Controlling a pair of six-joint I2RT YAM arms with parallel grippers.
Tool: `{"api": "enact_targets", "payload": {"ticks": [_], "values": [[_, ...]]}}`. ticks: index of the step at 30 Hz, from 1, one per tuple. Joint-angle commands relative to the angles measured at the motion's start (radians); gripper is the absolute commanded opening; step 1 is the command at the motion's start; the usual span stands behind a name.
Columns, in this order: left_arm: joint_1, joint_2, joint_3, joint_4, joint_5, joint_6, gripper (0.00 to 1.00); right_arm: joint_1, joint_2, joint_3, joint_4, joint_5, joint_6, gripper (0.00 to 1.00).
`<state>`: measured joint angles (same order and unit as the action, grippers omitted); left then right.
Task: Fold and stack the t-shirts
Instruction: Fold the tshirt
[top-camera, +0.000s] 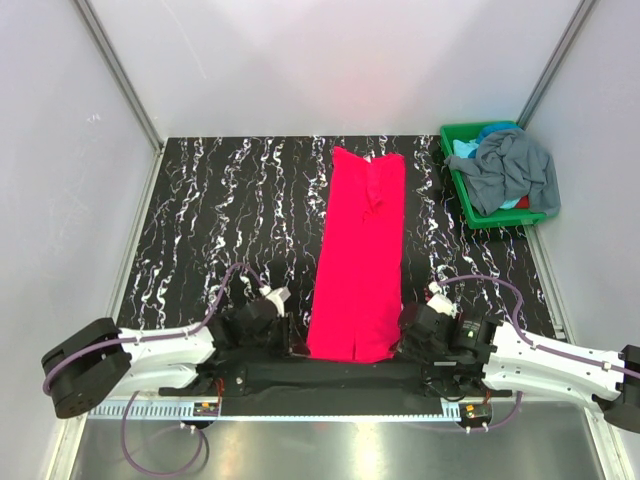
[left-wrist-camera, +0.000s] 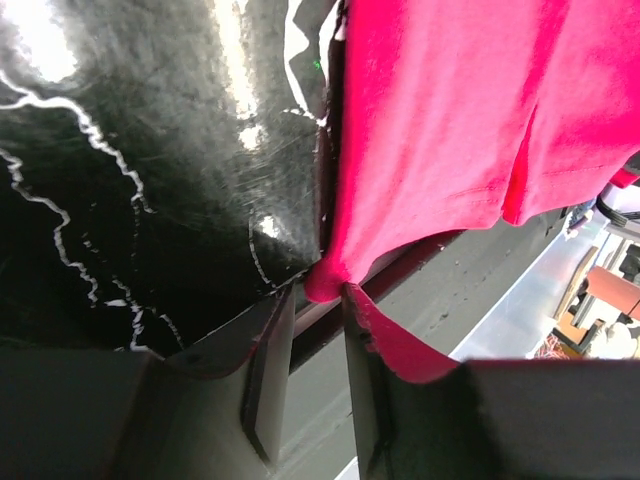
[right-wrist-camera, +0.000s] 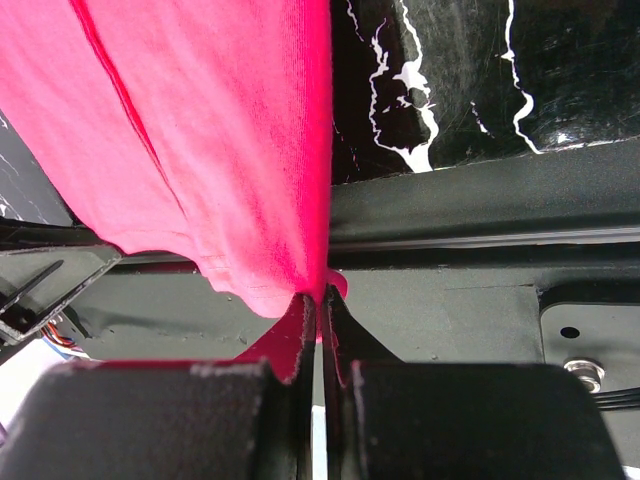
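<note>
1. The left claw (left-wrist-camera: 318, 295) sat at the near edge of the table (top-camera: 220, 220), at the pink shirt's near left corner. Its jaws stood part-way apart with that corner bunched between their tips. Whether they pinched it I cannot tell.
2. The pink shirt (top-camera: 360, 260) lay as a long, narrow strip down the middle of the table, from near the far edge to the near edge. Its hem hung over the dark bar (top-camera: 300, 378) joining the arm bases.
3. The right claw (right-wrist-camera: 320, 300) was at the shirt's near right corner, jaws closed tight on a fold of the pink cloth.
4. A green bin (top-camera: 470, 215) stood in the far right corner, well apart from the pink shirt. A grey shirt (top-camera: 515, 165) was heaped in it and spilled over its right rim, with a teal shirt (top-camera: 465, 148) under it.
5. Only the overhead view showed the bin and the shirt's full length. Only the wrist views showed the jaws and the cloth in them close up.
</note>
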<state>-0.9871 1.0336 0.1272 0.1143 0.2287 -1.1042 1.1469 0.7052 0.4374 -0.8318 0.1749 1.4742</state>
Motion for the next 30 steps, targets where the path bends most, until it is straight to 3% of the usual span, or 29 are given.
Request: {"api": "enact_targets", "payload": {"ticks": [1, 4, 5, 12, 19, 30], "values": [[-0.008, 0.010, 0.048, 0.036, -0.029, -0.002, 0.26, 0.001, -0.006, 0.003, -0.001, 0.044, 0.015, 0.00], [-0.007, 0.008, 0.063, 0.036, -0.032, -0.009, 0.10, 0.001, -0.012, 0.000, -0.007, 0.040, 0.020, 0.00], [-0.007, 0.005, 0.066, 0.035, -0.032, -0.019, 0.00, 0.001, -0.010, 0.000, -0.013, 0.040, 0.021, 0.00], [-0.007, -0.010, 0.124, -0.037, -0.049, -0.052, 0.00, 0.001, 0.040, 0.029, -0.023, 0.066, 0.023, 0.00], [0.059, 0.046, 0.235, -0.111, -0.037, -0.040, 0.00, -0.053, 0.172, 0.142, -0.061, 0.146, -0.107, 0.00], [0.346, 0.341, 0.572, -0.235, 0.083, 0.213, 0.00, -0.490, 0.456, 0.360, 0.137, 0.114, -0.659, 0.00]]}}
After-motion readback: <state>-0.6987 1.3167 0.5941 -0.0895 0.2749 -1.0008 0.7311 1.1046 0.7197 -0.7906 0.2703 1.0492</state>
